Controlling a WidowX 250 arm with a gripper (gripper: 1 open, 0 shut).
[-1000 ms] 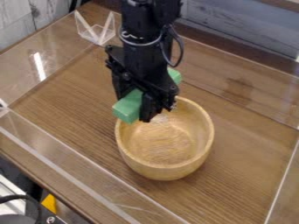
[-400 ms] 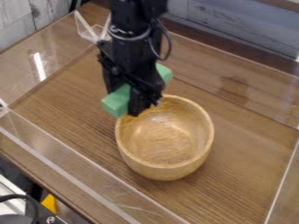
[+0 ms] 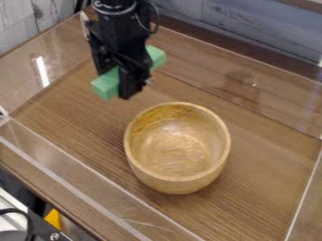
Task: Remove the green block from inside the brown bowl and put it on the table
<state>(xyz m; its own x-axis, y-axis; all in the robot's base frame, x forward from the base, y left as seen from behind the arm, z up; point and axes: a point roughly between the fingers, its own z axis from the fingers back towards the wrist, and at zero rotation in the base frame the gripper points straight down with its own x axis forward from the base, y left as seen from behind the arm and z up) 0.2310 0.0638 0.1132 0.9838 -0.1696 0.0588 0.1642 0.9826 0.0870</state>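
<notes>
The black gripper (image 3: 122, 77) hangs above the tabletop (image 3: 270, 113), pointing straight down, its jaws pinching the green block (image 3: 105, 87) near its middle. The block lies tilted across the jaws, one end poking out toward the lower left of the view and the other toward the upper right, both ends plain matte green. It is held in the air, clear of the wood below and well outside the bowl. The brown bowl (image 3: 179, 148) sits on the tabletop to the lower right of the gripper, upright, its thick pale rim fully visible and its grained inside showing nothing but wood. Gripper and bowl stand apart, with a strip of dark-streaked tabletop between them. Clear acrylic walls (image 3: 75, 202) border the tabletop; the near one runs along the lower left of the view and catches light glare, and another runs along the far side behind the arm. The arm's dark body rises out of the top of the view above the gripper.
</notes>
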